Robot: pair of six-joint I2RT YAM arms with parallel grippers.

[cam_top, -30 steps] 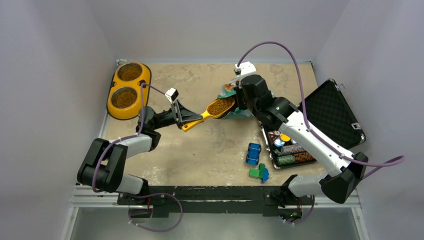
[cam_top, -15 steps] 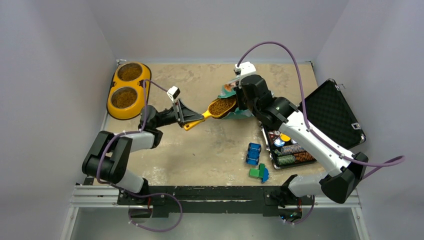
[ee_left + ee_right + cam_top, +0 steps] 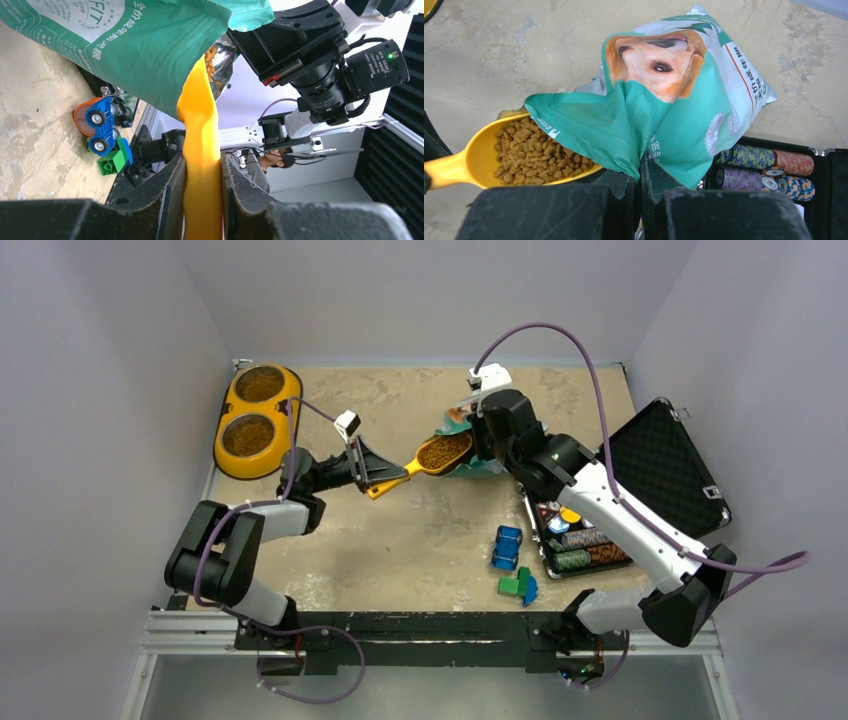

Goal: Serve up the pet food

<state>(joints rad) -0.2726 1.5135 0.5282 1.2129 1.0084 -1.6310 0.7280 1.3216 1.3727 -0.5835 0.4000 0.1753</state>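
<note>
on the beige mottled table (image 3: 420, 540), your left gripper (image 3: 385, 478) clamps the yellow plastic scoop (image 3: 432, 457), full of brown kibble pellets (image 3: 531, 154), at the teal-green dog-picture bag (image 3: 664, 100) pinched by your right gripper (image 3: 640, 185). next, carry it level to the yellow double bowl (image 3: 256, 420). bag reads "fit".

The scoop (image 3: 469, 162) looks like smooth, glossy yellow plastic; the bag (image 3: 664, 115) is crinkled printed film with a slight sheen; the kibble (image 3: 531, 155) is matt, rough brown; the tabletop (image 3: 400, 530) is mottled and dull
</note>
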